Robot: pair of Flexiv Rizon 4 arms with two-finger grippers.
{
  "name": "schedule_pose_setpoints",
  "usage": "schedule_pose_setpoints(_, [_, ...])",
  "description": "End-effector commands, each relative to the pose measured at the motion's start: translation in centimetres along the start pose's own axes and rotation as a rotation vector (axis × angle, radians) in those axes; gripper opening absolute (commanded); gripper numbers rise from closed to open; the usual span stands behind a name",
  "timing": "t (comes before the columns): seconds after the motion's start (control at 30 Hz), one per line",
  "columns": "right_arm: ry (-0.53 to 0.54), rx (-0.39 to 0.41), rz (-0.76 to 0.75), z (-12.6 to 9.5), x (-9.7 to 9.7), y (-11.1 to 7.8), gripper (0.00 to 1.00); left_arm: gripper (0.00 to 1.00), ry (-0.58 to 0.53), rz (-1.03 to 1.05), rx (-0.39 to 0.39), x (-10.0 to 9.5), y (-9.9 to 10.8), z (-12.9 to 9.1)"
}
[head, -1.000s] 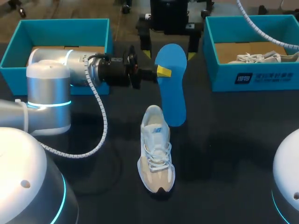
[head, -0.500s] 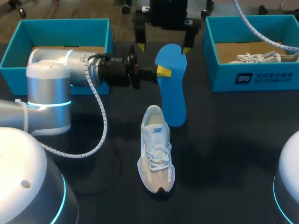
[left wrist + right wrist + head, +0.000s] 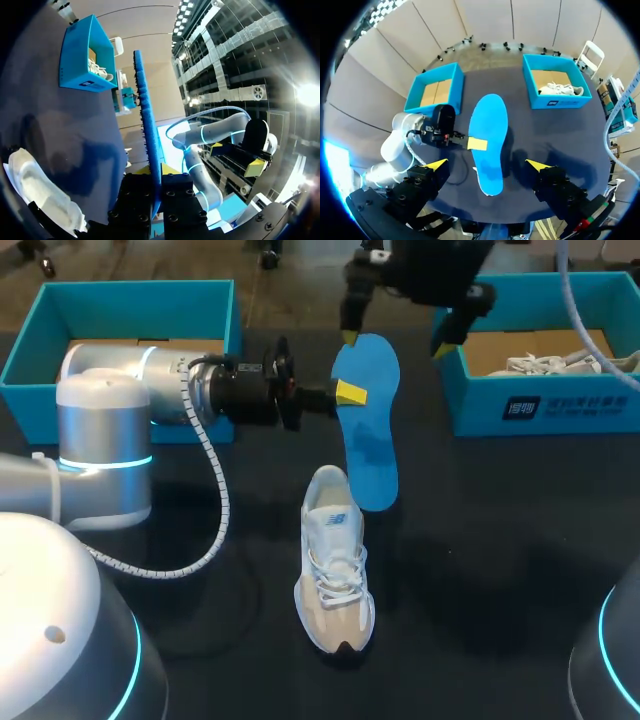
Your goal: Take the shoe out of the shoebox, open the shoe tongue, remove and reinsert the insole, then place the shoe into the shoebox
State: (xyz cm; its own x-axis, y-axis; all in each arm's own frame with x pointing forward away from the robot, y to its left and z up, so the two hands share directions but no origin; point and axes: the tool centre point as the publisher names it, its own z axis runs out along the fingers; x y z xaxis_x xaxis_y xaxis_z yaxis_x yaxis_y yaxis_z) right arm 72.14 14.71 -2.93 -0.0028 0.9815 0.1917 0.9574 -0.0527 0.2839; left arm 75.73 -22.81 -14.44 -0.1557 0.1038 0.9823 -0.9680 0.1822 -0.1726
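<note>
Showing in head view the blue insole (image 3: 368,440) pinched at its edge by the left tool (image 3: 350,393) above the shoe (image 3: 335,560) on the surface (image 3: 500,540); in right wrist view the right tool (image 3: 487,164) spread wide, empty, shoe seemingly mostly hidden under the insole.

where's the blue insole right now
In the head view the insole is held mid-air near the centre by the left gripper, its near end by the heel of the white shoe, the open right gripper beyond it.

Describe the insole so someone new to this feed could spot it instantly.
On the dark table, between the two blue boxes, lies a white shoe. Just beyond its heel the left gripper holds the insole: a flat, bright blue foot-shaped sheet, the only blue thing that is no box.
</note>
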Motion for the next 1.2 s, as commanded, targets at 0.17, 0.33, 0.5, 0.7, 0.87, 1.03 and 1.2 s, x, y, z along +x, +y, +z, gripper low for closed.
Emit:
schedule_pose_setpoints(0.17, [0.277,0.014,-0.014,0.1,-2.2,0.5,1.00,0.00,0.002,0.001,0.001,-0.1,0.0,0.1])
schedule_pose_setpoints(0.33, [0.352,0.026,-0.027,0.2,-2.8,0.4,1.00,0.00,0.002,0.001,0.001,-0.1,0.0,0.1])
schedule_pose_setpoints(0.5, [0.420,0.041,-0.025,0.5,-3.8,0.2,1.00,0.00,0.002,0.001,0.001,-0.1,0.0,0.1])
schedule_pose_setpoints(0.7, [0.486,0.050,-0.006,0.6,-5.0,-0.1,1.00,0.00,0.002,0.001,0.001,-0.1,0.0,0.1])
schedule_pose_setpoints(0.87, [0.608,0.061,-0.018,0.7,-5.6,-0.1,1.00,0.00,0.002,0.001,0.001,-0.1,0.0,0.1])
schedule_pose_setpoints(1.03, [0.677,0.066,-0.017,1.1,-6.2,-0.2,1.00,0.00,0.002,0.001,0.001,-0.1,0.0,0.1])
schedule_pose_setpoints(1.2, [0.727,0.063,-0.006,1.4,-7.0,-0.5,1.00,0.00,0.002,0.001,0.001,-0.1,0.0,0.1])
